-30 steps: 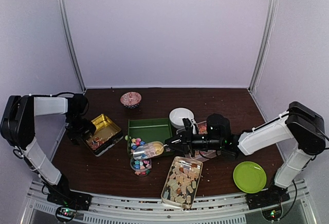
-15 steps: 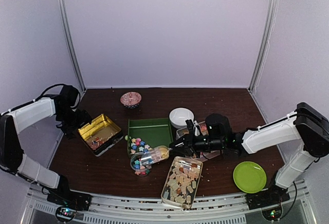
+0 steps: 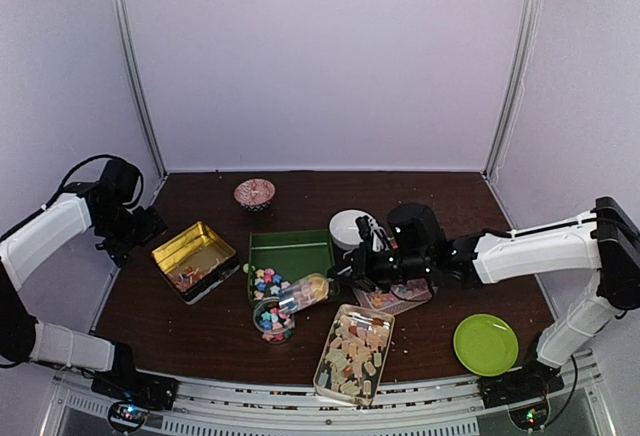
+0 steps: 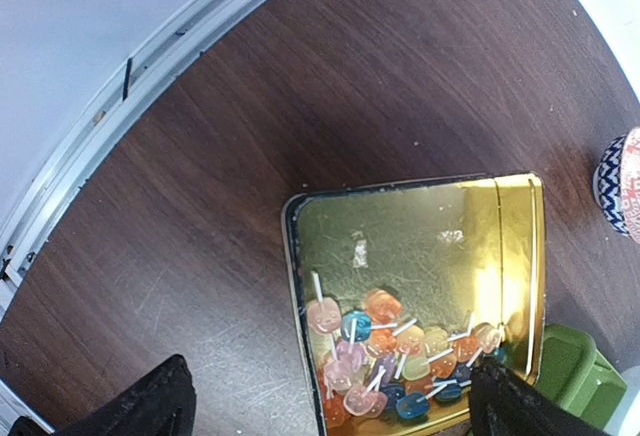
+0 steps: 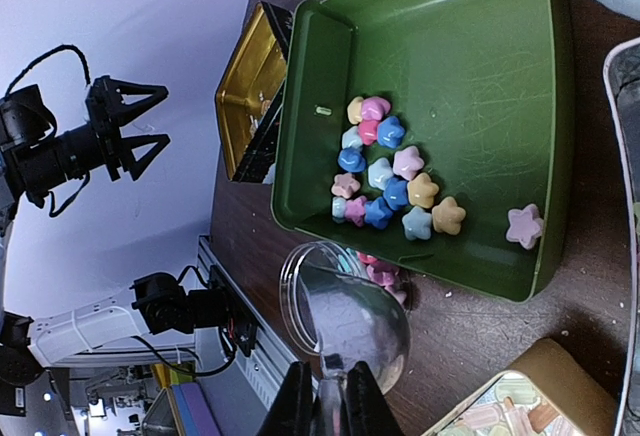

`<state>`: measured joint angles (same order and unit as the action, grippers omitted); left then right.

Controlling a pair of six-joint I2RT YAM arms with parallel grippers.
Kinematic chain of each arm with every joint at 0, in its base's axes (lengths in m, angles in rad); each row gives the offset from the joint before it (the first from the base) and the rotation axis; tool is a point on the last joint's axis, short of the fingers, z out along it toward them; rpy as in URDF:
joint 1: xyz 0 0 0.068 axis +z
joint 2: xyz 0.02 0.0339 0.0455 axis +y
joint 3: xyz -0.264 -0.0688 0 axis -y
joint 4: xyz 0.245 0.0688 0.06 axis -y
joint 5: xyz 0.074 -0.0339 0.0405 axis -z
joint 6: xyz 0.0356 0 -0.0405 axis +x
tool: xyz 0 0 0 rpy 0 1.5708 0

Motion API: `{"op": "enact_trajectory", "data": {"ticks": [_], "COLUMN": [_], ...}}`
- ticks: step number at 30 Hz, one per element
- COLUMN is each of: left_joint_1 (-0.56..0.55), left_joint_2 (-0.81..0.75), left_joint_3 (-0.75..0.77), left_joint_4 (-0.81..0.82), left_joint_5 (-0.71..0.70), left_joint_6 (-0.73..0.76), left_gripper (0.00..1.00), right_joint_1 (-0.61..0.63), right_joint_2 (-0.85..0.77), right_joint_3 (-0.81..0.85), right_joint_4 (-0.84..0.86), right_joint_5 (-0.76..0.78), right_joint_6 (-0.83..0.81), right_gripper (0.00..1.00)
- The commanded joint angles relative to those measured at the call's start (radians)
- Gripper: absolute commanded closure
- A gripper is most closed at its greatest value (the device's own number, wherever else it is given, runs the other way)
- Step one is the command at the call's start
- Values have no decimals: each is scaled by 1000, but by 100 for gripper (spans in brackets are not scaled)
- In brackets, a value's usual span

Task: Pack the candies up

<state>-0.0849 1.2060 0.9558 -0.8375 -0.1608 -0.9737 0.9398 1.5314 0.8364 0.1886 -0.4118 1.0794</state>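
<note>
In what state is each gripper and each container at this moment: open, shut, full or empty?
left gripper, open, holding nothing.
right gripper, shut on the clear scoop.
clear scoop, tilted, looks empty.
gold tin, lid off, lollipops at one end.
green tray, star candies clustered in one part.
clear jar, open, more star candies inside.
silver tin, open, nearly full of beige candies.
green plate, flat, empty.

Left arm sits tucked out at the far left, left gripper [image 3: 140, 228] spread wide, angled downward. Right arm stretches low across toward centre, right gripper [image 5: 330, 401] pinched tight on a clear scoop [image 5: 345, 321].
</note>
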Motion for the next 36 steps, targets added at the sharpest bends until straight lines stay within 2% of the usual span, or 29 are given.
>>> {"op": "enact_trajectory", "data": {"ticks": [1, 17, 22, 29, 33, 36], "left_joint_1": [5, 2, -40, -193, -360, -511], "left_joint_2": [-17, -63, -75, -74, -78, -54], "left_joint_3": [17, -6, 0, 54, 90, 125], "left_joint_4": [-15, -12, -2, 9, 48, 100], "left_joint_5": [-36, -36, -42, -81, -136, -170], "left_joint_6": [25, 59, 84, 131, 167, 208], "left_gripper": [2, 2, 2, 2, 2, 3], "right_joint_1": [21, 75, 88, 73, 43, -13], "right_joint_2": [-23, -32, -49, -178, -319, -433], "right_joint_3": [64, 207, 271, 345, 323, 215], "right_joint_4": [-146, -360, -401, -468, -570, -595], "right_joint_5": [77, 204, 230, 324, 492, 574], "right_joint_6": [-89, -219, -258, -343, -411, -399], "right_gripper": [100, 100, 100, 100, 100, 100]}}
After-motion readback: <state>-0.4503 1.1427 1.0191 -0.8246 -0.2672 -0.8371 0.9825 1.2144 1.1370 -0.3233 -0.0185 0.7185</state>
